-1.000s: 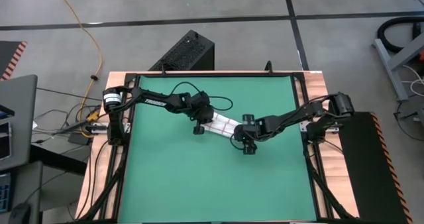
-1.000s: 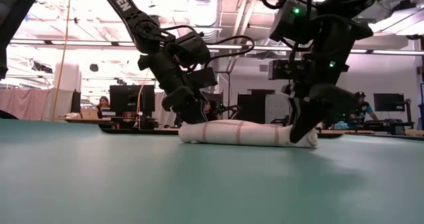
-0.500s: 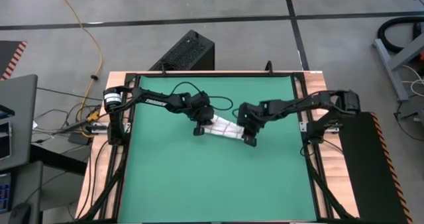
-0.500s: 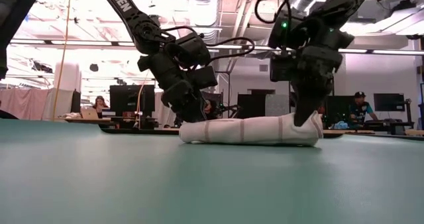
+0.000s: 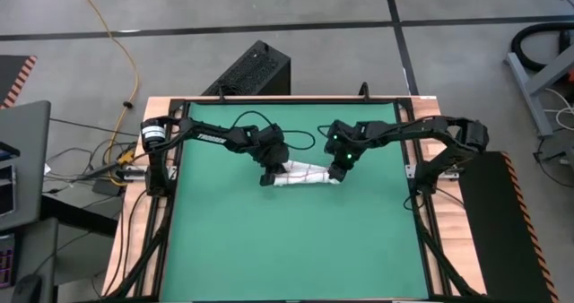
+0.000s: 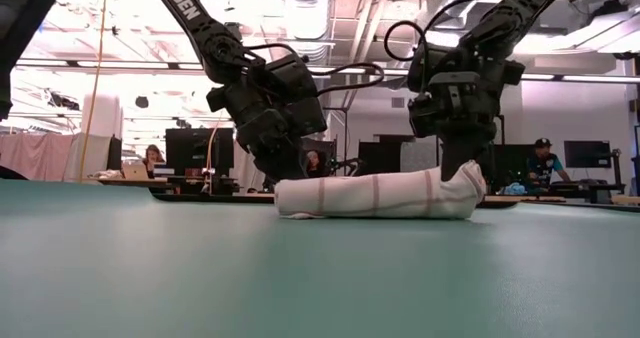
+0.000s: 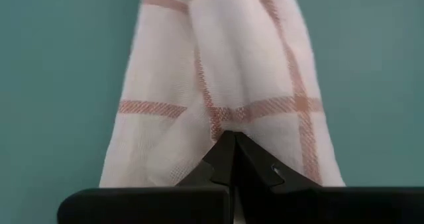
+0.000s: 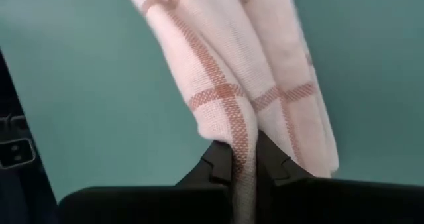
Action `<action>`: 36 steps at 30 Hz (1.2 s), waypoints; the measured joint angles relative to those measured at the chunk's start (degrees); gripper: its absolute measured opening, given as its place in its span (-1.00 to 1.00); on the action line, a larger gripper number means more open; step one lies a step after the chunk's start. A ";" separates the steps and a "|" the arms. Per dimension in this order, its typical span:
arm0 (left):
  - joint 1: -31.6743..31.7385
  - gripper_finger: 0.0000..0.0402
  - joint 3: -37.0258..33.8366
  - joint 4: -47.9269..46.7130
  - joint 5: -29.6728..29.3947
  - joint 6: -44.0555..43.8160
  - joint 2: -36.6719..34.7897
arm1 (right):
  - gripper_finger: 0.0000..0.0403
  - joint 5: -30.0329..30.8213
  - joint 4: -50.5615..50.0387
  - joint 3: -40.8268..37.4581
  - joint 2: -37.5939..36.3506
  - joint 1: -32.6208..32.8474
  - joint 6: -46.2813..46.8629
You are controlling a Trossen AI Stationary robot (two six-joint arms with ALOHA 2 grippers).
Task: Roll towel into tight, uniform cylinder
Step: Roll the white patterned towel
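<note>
The towel (image 5: pixel 301 175), white with red-brown grid lines, lies rolled into a short cylinder on the green mat (image 5: pixel 269 249), near the mat's middle in the high view. It also shows in the low view (image 6: pixel 375 196). My left gripper (image 5: pixel 268 175) is shut at the roll's left end. My right gripper (image 5: pixel 339 170) is shut on the roll's right end. Both come down from above. My left gripper has its shut fingertips (image 7: pixel 232 151) at the roll's left end (image 7: pixel 218 114), slanting down from above. Cloth lies on both sides of the tips; how many layers are between them does not show. That end rests on the mat. My right gripper pinches a fold of cloth at the roll's right end (image 8: pixel 240 141) between its two fingers. The fingers come from above, pointing down. The right end (image 6: pixel 466 183) stands a little higher than the rest of the roll, which lies on the mat.
Bare green mat lies all around the roll, with much free room toward the near edge. The black frame (image 5: pixel 413 177) borders the mat. A black box (image 5: pixel 256 70) stands on the floor beyond the far edge. People sit at desks in the room behind (image 6: pixel 155 160).
My right gripper has gone toward the table's far edge, now shut on the roll's right end. That end has swung with it, while the left end has stayed at my left gripper. The roll has turned to lie nearly straight across from left to right.
</note>
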 joint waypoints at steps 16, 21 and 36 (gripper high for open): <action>-0.04 -1.00 0.80 -6.76 7.26 -1.33 -0.94 | -0.84 -2.00 2.46 0.27 9.52 -0.40 1.94; -0.07 -1.00 5.16 -20.38 7.23 -0.37 -3.32 | -0.84 -7.96 5.06 0.28 13.00 -0.76 2.13; -10.81 -1.00 9.76 -16.82 -12.21 16.30 -12.87 | -0.84 -14.24 5.39 -0.02 13.90 -3.62 -1.63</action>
